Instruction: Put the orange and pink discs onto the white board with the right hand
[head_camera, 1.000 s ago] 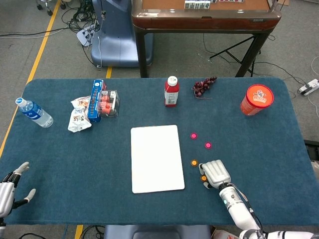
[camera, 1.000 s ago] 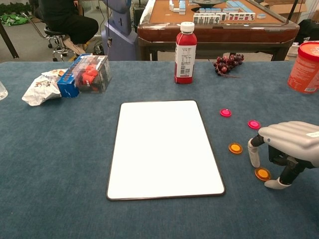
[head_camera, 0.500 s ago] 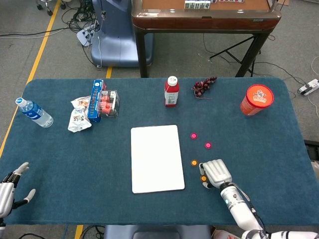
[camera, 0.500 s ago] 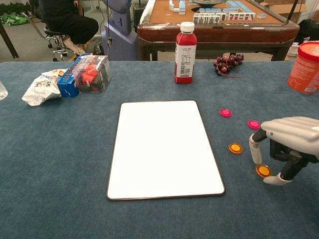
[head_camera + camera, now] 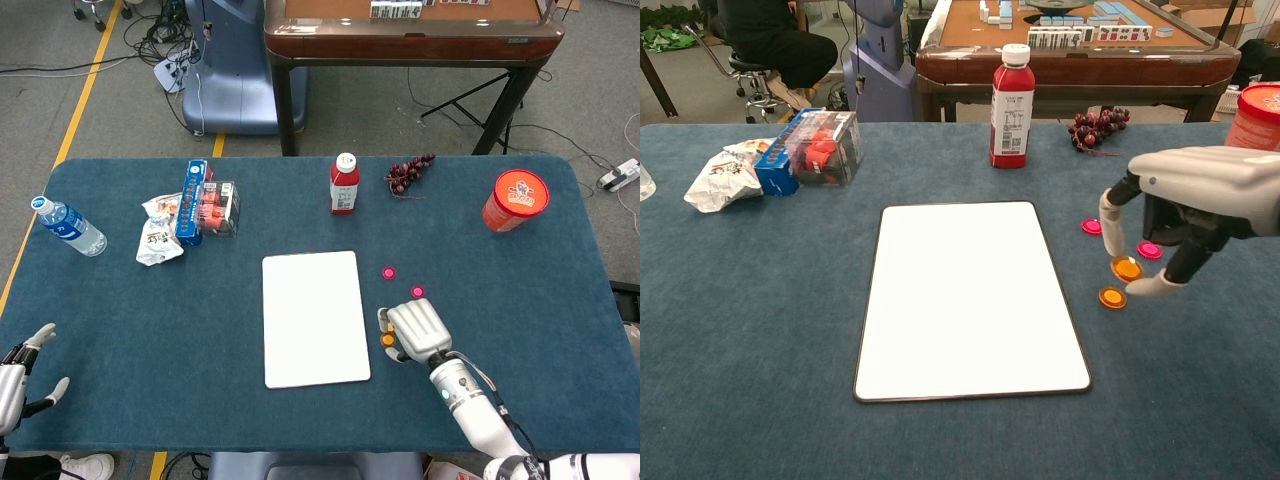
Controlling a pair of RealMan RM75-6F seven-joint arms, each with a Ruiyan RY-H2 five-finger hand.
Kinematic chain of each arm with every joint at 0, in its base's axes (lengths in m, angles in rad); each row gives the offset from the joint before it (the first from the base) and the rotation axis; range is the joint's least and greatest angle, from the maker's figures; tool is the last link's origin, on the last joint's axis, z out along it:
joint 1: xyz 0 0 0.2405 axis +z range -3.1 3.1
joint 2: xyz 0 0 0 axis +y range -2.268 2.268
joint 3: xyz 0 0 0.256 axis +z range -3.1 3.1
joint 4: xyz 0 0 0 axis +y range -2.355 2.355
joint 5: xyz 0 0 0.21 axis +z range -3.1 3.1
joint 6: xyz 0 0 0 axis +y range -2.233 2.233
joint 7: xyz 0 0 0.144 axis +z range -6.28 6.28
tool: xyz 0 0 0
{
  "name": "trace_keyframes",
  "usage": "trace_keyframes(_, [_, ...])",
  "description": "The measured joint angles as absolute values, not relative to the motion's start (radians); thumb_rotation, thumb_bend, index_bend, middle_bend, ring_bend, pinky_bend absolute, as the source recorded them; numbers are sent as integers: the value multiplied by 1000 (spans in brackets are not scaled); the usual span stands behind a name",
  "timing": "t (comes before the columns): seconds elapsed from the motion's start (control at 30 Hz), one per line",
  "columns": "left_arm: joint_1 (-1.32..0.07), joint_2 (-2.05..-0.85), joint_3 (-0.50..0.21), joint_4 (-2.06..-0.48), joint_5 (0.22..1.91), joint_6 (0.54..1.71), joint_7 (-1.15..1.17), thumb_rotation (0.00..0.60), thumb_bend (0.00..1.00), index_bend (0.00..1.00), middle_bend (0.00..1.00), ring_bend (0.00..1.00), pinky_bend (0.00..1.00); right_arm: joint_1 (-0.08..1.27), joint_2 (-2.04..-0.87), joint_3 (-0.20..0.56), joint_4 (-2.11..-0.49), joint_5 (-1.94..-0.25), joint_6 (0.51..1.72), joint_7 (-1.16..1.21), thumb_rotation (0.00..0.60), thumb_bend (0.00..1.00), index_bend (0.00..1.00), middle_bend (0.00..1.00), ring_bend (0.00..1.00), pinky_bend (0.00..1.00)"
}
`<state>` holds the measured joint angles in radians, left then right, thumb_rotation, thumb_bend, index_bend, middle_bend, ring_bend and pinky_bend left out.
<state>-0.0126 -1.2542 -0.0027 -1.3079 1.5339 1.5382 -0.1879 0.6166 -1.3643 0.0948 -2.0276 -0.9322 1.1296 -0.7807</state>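
Chest view shows the right hand [image 5: 1185, 215] raised above the table, pinching an orange disc [image 5: 1127, 268] between thumb and a finger, near the right edge of the white board [image 5: 965, 295]. To do this step well, I think the hand should travel left, low and level, until the disc is clearly over the board, then release it gently so it does not roll. A second orange disc [image 5: 1112, 297] lies on the cloth just below the fingers. Two pink discs [image 5: 1092, 226] wait behind. The left hand [image 5: 15, 380] rests open at the table corner.

Bare cloth between right hand [image 5: 1185, 215] and white board [image 5: 965, 295], only an orange disc [image 5: 1112, 297] there.
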Motion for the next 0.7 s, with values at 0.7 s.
trace_keyframes(0.7, [-3, -1247, -10, -1288, 1521, 1549, -237, 600, 286, 138, 243, 260, 496, 879, -1655, 166, -1863, -601, 1144, -997, 600, 146, 539, 1000, 1000, 1000])
